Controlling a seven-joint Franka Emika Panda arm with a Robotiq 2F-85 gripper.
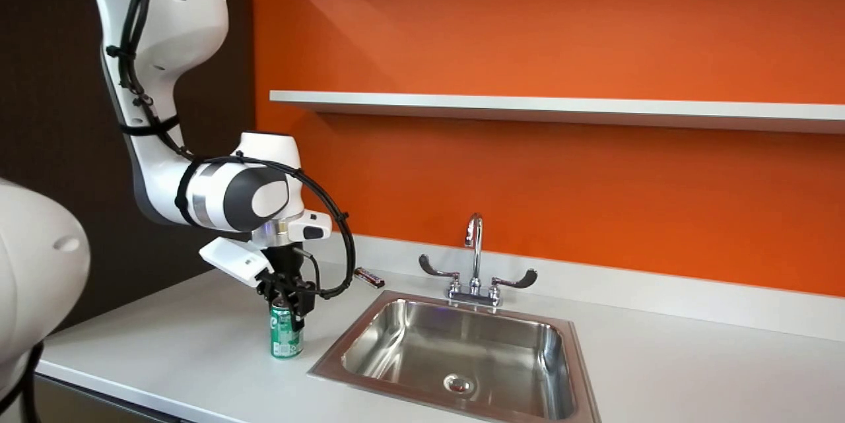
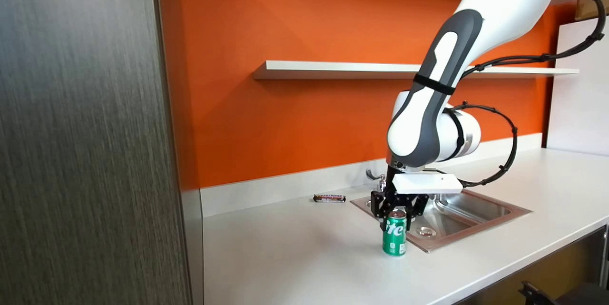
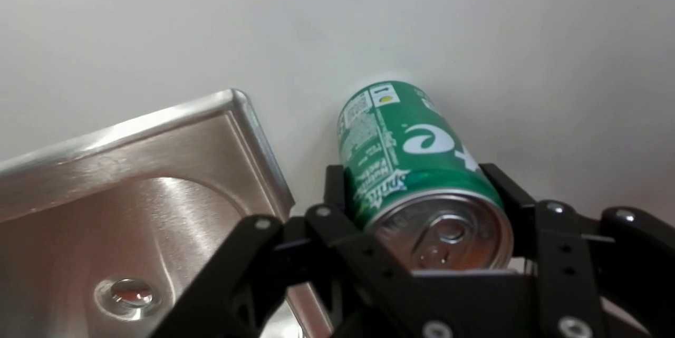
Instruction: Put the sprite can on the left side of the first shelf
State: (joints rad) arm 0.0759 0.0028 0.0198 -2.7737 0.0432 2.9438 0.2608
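Holding a Sprite can (image 2: 394, 237) by the sink (image 1: 359, 330)

So your claw (image 3: 419, 187) has the can, and the wrist view makes it pretty easy to see: its black fingers (image 3: 335, 190) sit against both sides, up near the silvery top (image 3: 395, 244). How hard you're squeezing, can't tell.

The can's standing upright on your white table (image 1: 693, 363), just beside a corner of the sink. You get a strip of table between it and the metal rim (image 3: 116, 137) in the wrist view, so the two are apart. It's green with white lettering (image 2: 394, 229), and you can make out the end of the name in an exterior view.

As for the shelf (image 1: 548, 104), that's the long thin white one across the orange wall (image 1: 561, 192), well above your can, and both exterior views show it, left end included. Your arm (image 2: 445, 55) crosses in front of part of it in an exterior view, with black cables (image 2: 523, 59) strapped on, and the fingers point down at the table.

Behind the sink you've got a faucet (image 1: 475, 261) with a dark handle (image 1: 525, 278) on either side, and near the wall a small wrapped bar (image 2: 329, 198) lies on the table, print too small to read. You can also see a round drain (image 1: 458, 383) in the bottom of the sink.
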